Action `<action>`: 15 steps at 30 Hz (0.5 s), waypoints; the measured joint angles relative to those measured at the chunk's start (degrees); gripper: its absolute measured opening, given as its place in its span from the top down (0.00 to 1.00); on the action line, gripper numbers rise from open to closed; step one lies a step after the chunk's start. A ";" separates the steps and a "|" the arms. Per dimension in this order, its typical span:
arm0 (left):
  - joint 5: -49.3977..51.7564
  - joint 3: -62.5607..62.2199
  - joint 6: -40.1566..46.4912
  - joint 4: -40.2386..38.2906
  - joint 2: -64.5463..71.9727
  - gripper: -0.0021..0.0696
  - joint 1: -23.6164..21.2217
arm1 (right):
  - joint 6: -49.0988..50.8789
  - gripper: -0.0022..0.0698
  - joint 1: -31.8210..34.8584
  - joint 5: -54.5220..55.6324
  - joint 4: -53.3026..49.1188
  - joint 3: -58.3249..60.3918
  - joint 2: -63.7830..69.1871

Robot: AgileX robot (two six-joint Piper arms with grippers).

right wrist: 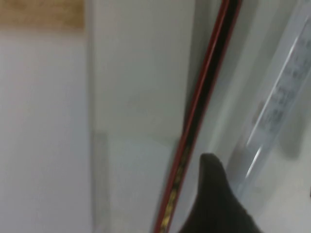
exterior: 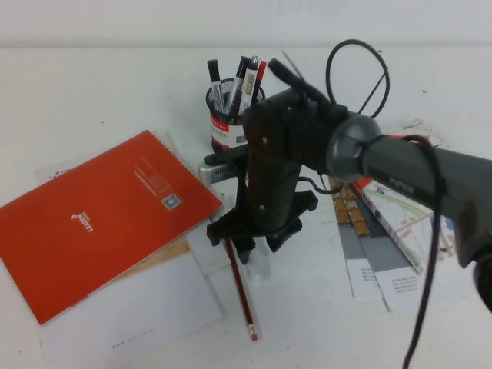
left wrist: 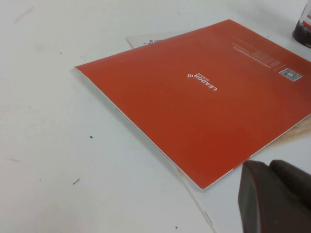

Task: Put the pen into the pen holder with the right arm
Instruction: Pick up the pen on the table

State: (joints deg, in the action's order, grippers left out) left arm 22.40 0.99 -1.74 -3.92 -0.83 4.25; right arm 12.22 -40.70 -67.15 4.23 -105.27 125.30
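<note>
The right hand (exterior: 257, 244) hangs low over the bench (exterior: 92, 84) in the centre of the high view, pointing straight down, its dark fingers spread wide and closed on nothing; the pen (right wrist: 272, 111), a pale frosted barrel, lies flat on the bench just beside the thin red pencil (exterior: 240, 292), and in the high view it is mostly hidden beneath the hand, only a whitish end peeking out below the fingers; in the right wrist view one dark fingertip (right wrist: 214, 194) sits between pencil and pen, close to both.

The pen holder (exterior: 229, 123) stands upright in the upper centre, behind the arm, already crowded with markers (exterior: 234, 84); a red booklet (exterior: 100, 215) fills the left of the frame over white sheets, and leaflets (exterior: 392, 231) lie at the right.

The left hand (left wrist: 274, 199) shows only as a dark lump at the lower right corner of its own view, over the booklet's edge; whether it is open or closed I cannot tell.

The chief risk, as I judge it, is the pencil; it lies so near the pen that closing the fingers could catch both, or nudge the pen so it rolls clear; a smooth round barrel may also slip or tilt in the grip; later, the crowded holder leaves little room, so the pen could strike a marker or the rim and tip the cup.
</note>
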 joint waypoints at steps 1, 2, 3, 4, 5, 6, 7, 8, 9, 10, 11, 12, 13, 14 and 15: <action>0.00 0.00 0.00 0.00 0.00 0.97 0.00 | 0.61 0.47 0.00 0.13 -0.61 -0.87 0.90; 0.00 0.00 0.00 0.00 0.00 0.97 0.00 | 1.05 0.47 0.00 0.31 -1.19 -1.53 1.70; 0.00 0.00 0.00 0.00 0.00 0.97 0.00 | 1.64 0.48 0.00 0.45 -1.46 -1.93 2.28; 0.00 0.00 0.00 0.00 0.00 0.97 0.00 | 1.95 0.48 0.00 0.79 -1.70 -2.27 2.89; 0.00 0.00 0.00 0.00 0.00 0.97 0.00 | 2.15 0.49 0.00 1.10 -2.06 -2.72 3.30; 0.00 0.00 0.00 0.00 0.00 0.97 0.00 | 2.38 0.49 0.00 1.39 -2.06 -2.96 3.44; 0.00 0.00 0.00 0.00 0.00 0.97 0.00 | 2.49 0.50 0.00 1.37 -2.06 -3.29 3.70; 0.00 0.00 0.00 0.00 0.00 0.97 0.00 | 2.54 0.52 0.00 1.49 -2.23 -3.36 3.84; 0.00 0.00 0.00 0.00 0.00 0.97 0.00 | 2.64 0.56 0.00 1.49 -2.27 -3.50 4.00; 0.00 0.00 0.00 0.00 0.00 0.97 0.00 | 2.64 0.62 0.00 1.62 -2.40 -3.62 3.99; 0.00 0.00 0.00 0.00 0.00 0.97 0.00 | 2.64 0.70 0.00 1.87 -2.54 -3.62 3.99; 0.00 0.00 0.00 0.00 0.00 0.97 0.00 | 2.64 0.78 0.00 2.41 -2.66 -3.62 3.99; 0.00 0.00 0.00 0.00 0.00 0.97 0.00 | 2.78 0.82 0.00 3.08 -2.66 -3.62 3.87; 0.00 0.00 0.00 0.00 0.00 0.97 0.00 | 2.78 0.81 0.00 4.14 -2.42 -3.62 3.61; 0.00 0.00 0.00 0.00 0.00 0.97 0.00 | 2.91 0.81 0.00 5.30 -2.27 -3.15 3.20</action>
State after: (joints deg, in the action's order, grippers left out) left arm 22.40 0.99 -1.74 -3.92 -0.83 4.25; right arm 15.13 -40.70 -61.85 1.95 -108.42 128.50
